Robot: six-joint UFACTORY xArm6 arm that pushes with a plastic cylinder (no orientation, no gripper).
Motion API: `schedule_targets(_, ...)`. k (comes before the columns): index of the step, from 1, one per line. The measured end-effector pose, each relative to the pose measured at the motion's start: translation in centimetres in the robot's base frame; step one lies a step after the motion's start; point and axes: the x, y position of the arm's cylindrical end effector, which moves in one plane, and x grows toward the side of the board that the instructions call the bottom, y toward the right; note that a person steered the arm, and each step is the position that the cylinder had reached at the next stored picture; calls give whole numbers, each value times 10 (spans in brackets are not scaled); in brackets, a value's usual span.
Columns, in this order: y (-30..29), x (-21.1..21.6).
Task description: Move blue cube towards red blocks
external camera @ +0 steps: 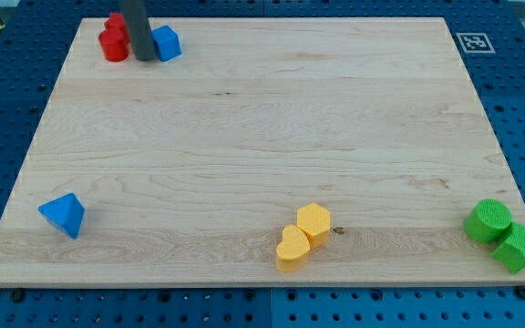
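The blue cube (166, 43) sits near the view's top left on the wooden board (262, 118). Two red blocks (113, 40) stand close together just to its left, their shapes hard to make out. My dark rod comes down from the view's top between them, and my tip (142, 57) rests on the board right beside the cube's left side and just right of the red blocks. The rod hides part of the red blocks' right side.
A blue triangular block (64, 214) lies at the bottom left. A yellow heart (292, 249) and a yellow hexagon (314, 221) touch at the bottom middle. A green cylinder (488, 220) and a green star (520, 247) sit at the bottom right corner.
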Motion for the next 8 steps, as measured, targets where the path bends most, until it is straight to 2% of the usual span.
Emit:
schedule_targets(2,16,21)
schedule_targets(6,39,-13)
schedule_targets(7,71,-10)
schedule_targets(8,88,-37)
